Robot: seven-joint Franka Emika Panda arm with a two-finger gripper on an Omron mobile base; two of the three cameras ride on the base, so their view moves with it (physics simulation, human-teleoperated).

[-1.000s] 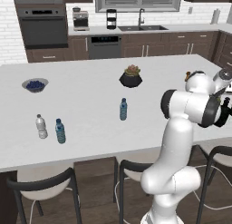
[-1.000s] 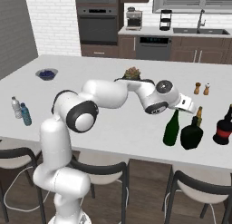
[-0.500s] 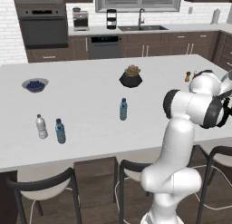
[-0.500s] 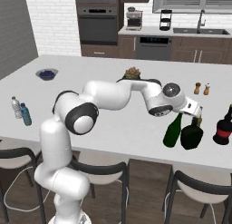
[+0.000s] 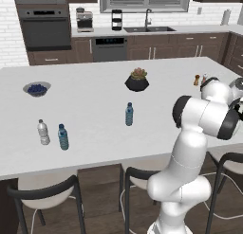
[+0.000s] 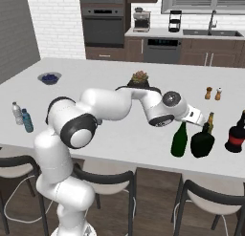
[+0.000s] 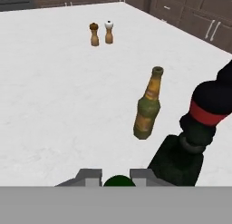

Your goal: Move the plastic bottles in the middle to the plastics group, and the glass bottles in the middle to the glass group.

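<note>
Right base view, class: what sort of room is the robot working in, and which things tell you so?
A home kitchen, most likely: a built-in oven in dark cabinets, a sink with tap under a window, and a white island counter with stools.

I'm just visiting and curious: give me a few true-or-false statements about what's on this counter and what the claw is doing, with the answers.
1. The claw is open wide above the blue bowl. False: it is shut, at the green bottle.
2. Two small water bottles stand side by side near one end of the counter. True.
3. The blue plastic bottle lies on its side. False: it stands upright.
4. A squat black bottle stands right beside the green bottle. True.
5. The amber bottle has a red band. False: another dark bottle has it.
</note>
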